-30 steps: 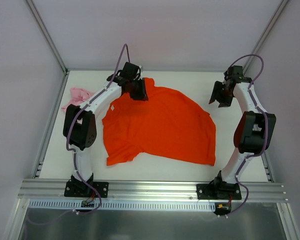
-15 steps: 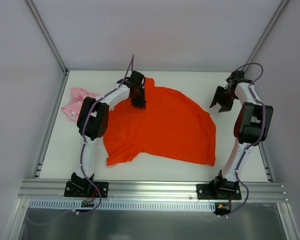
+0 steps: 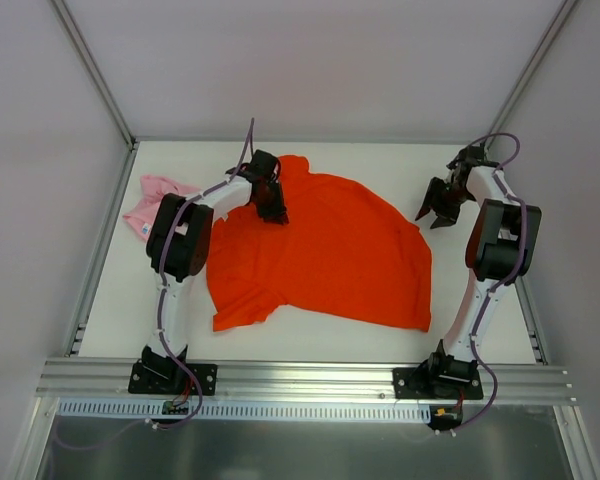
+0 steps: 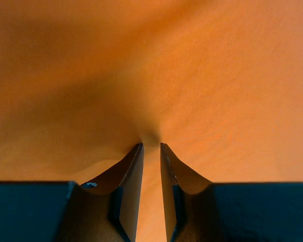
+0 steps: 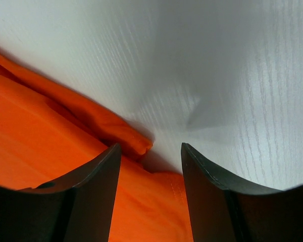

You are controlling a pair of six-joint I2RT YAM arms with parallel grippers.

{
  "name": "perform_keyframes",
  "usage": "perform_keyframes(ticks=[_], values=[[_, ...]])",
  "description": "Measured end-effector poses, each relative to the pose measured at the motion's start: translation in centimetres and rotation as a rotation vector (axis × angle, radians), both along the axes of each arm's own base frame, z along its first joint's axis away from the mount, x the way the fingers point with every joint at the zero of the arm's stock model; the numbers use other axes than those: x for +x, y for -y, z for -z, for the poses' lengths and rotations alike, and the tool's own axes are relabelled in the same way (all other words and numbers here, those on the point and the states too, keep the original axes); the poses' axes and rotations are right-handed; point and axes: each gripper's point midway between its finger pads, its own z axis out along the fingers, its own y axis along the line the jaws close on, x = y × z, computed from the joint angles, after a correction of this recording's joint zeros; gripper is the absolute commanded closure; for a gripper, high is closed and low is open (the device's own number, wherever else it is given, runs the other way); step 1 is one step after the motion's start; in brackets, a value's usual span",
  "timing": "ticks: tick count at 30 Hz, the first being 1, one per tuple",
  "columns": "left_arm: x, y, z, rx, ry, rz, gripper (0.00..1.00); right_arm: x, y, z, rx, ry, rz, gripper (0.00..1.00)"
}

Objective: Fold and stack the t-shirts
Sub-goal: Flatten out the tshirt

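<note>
The big tee point(image 3: 325, 250) is plain bright orange-red; the small tee point(image 3: 152, 200) is plain pale pink. The counter point(image 3: 380, 160) is white with a faint wood grain. My left end effector point(image 4: 150, 147) and right end effector point(image 5: 150, 148) are black. My arms point(image 3: 212, 193) are white with black joints, and their cables point(image 3: 247, 140) are purple.
</note>
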Motion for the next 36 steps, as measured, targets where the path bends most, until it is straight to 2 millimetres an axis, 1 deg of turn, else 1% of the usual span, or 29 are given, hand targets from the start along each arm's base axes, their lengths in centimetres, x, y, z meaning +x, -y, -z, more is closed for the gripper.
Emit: perform_keyframes(ticks=[9, 13, 19, 22, 24, 25, 26, 28, 29, 36], values=[[-0.3, -1.6, 0.1, -0.047, 0.009, -0.066, 0.78, -0.1, -0.1, 0.1, -0.002, -0.005, -0.004, 0.45], [-0.3, -1.7, 0.1, -0.061, 0.010, -0.065, 0.78, -0.1, -0.4, 0.4, -0.001, -0.010, -0.011, 0.50], [-0.3, -1.6, 0.1, -0.066, 0.010, -0.063, 0.78, -0.4, -1.7, 1.5, 0.002, -0.039, -0.044, 0.50], [-0.3, -1.6, 0.1, -0.067, 0.009, -0.063, 0.78, -0.5, -2.2, 1.7, -0.005, -0.042, -0.064, 0.53], [-0.3, -1.6, 0.1, -0.066, 0.009, -0.062, 0.78, -0.5, -2.4, 1.7, -0.013, -0.043, -0.072, 0.58], [-0.3, -1.6, 0.1, -0.066, 0.009, -0.062, 0.79, -0.6, -2.4, 1.8, -0.015, -0.043, -0.074, 0.62], [-0.3, -1.6, 0.1, -0.066, 0.009, -0.062, 0.78, -0.6, -2.3, 1.8, -0.020, -0.045, -0.076, 0.77], [-0.3, -1.6, 0.1, -0.066, 0.009, -0.062, 0.78, -0.6, -2.3, 2.0, -0.021, -0.048, -0.079, 0.97], [-0.3, -1.6, 0.1, -0.066, 0.009, -0.062, 0.78, -0.7, -2.3, 2.2, -0.021, -0.054, -0.079, 0.99], [-0.3, -1.7, 0.1, -0.064, 0.008, -0.063, 0.82, -0.6, -2.0, 2.1, -0.050, -0.053, -0.078, 0.99]])
